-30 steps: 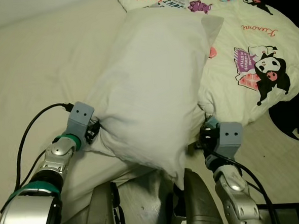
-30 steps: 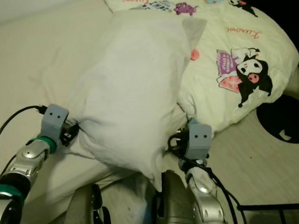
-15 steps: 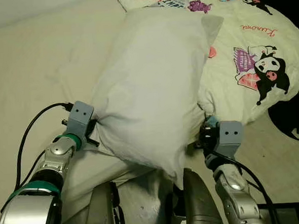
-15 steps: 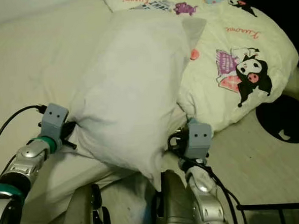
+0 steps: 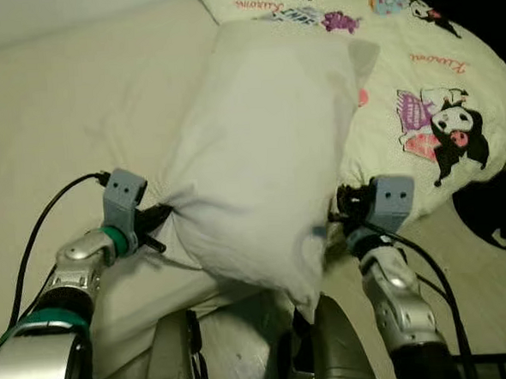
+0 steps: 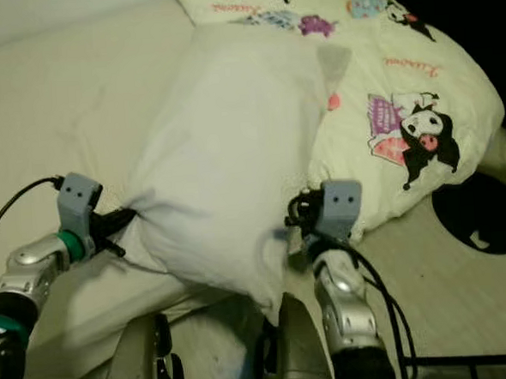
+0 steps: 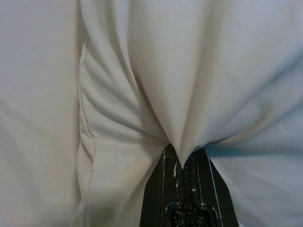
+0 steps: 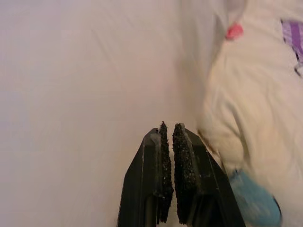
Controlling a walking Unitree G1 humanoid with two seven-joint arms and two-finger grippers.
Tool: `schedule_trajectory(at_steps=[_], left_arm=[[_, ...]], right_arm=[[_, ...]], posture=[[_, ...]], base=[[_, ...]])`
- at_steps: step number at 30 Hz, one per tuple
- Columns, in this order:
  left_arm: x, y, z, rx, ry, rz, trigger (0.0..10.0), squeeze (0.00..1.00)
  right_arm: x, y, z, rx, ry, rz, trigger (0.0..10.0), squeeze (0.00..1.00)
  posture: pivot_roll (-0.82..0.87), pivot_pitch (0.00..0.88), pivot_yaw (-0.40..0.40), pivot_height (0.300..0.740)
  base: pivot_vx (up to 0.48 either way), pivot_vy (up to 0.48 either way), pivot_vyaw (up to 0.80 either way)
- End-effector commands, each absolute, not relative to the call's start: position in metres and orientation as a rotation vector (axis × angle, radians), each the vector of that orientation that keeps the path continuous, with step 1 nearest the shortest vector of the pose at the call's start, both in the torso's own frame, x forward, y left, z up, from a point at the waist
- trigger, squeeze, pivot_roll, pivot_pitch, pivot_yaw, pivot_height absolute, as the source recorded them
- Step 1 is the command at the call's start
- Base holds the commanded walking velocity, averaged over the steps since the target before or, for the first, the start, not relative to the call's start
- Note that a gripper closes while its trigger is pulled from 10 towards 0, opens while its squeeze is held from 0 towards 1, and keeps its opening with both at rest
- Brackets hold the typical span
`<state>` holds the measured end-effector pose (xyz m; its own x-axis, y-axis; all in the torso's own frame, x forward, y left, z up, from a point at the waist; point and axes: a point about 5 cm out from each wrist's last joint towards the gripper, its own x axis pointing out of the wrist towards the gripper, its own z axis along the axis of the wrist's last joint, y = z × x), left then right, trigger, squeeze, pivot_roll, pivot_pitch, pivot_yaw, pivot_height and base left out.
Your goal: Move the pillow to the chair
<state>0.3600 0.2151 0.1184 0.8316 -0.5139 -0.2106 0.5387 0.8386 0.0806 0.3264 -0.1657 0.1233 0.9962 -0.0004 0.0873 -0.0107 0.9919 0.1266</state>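
A big white pillow (image 5: pixel 259 155) lies lengthwise on the bed in front of me, its near end hanging over the mattress edge. My left gripper (image 5: pixel 162 217) is shut on the pillow's left edge; in the left wrist view a fold of the pillow's fabric (image 7: pixel 184 118) is pinched between the black fingers (image 7: pixel 161 189). My right gripper (image 5: pixel 340 212) sits against the pillow's right side, beside the printed quilt. In the right wrist view its fingers (image 8: pixel 163 170) are shut together with nothing between them, and the pillow's surface (image 8: pixel 80 85) lies just beyond.
A cream quilt with cartoon prints (image 5: pixel 436 84) is bunched at the right, touching the pillow. The beige bed sheet (image 5: pixel 58 98) spreads to the left. A round black object (image 5: pixel 495 218) lies on the floor at the right, with a dark frame (image 5: pixel 495 359) near my right arm.
My right arm has risen and its gripper now points in at the pillow's side. The left gripper has drawn slightly left, still pinching the edge. The view has tilted a little.
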Motion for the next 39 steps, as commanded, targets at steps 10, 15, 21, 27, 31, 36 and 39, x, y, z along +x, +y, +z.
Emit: schedule_trajectory(at_steps=[10, 15, 21, 27, 31, 36, 39], left_arm=[[0.299, 0.19, 0.1, -0.071, 0.291, -1.073, 0.0, 0.0], [0.276, 0.19, 0.115, -0.11, 0.318, -1.172, 0.0, 0.0], [0.259, 0.189, 0.135, -0.164, 0.326, -1.237, 0.0, 0.0], [0.224, 0.196, 0.16, -0.179, 0.442, -1.375, 0.0, 0.0], [0.213, 0.195, 0.159, -0.169, 0.501, -1.415, 0.0, 0.0], [0.242, 0.209, 0.132, 0.145, 0.467, -1.048, 10.0, 0.0], [0.259, 0.225, 0.123, 0.223, 0.46, -0.857, 10.0, 1.0]], right_arm=[[0.345, -0.177, 0.122, 0.166, -0.065, -0.047, 10.0, 0.0], [0.348, -0.177, 0.123, 0.166, -0.064, -0.045, 10.0, 0.0], [0.35, -0.176, 0.123, 0.166, -0.068, -0.043, 10.0, 0.0], [0.351, -0.178, 0.121, 0.169, -0.071, -0.055, 10.0, 0.0], [0.349, -0.177, 0.118, 0.169, -0.062, -0.055, 10.0, 0.0], [0.348, -0.171, 0.113, 0.17, -0.047, -0.044, 10.0, 0.0], [0.346, -0.169, 0.109, 0.164, -0.036, -0.034, 10.0, 0.0]], posture=[[0.1, 0.064, -0.019, 0.611], [0.11, 0.071, -0.019, 0.611], [0.11, 0.075, -0.013, 0.611], [0.11, 0.084, -0.003, 0.611], [0.11, 0.084, -0.005, 0.611], [0.11, 0.087, -0.004, 0.611], [0.1, 0.087, -0.003, 0.611]], base=[[0.0, 0.0, 0.0], [0.0, 0.0, 0.0], [0.0, 0.0, 0.0], [0.0, 0.0, 0.0], [0.0, 0.0, 0.0], [0.0, 0.0, 0.0], [0.0, 0.0, 0.0]])
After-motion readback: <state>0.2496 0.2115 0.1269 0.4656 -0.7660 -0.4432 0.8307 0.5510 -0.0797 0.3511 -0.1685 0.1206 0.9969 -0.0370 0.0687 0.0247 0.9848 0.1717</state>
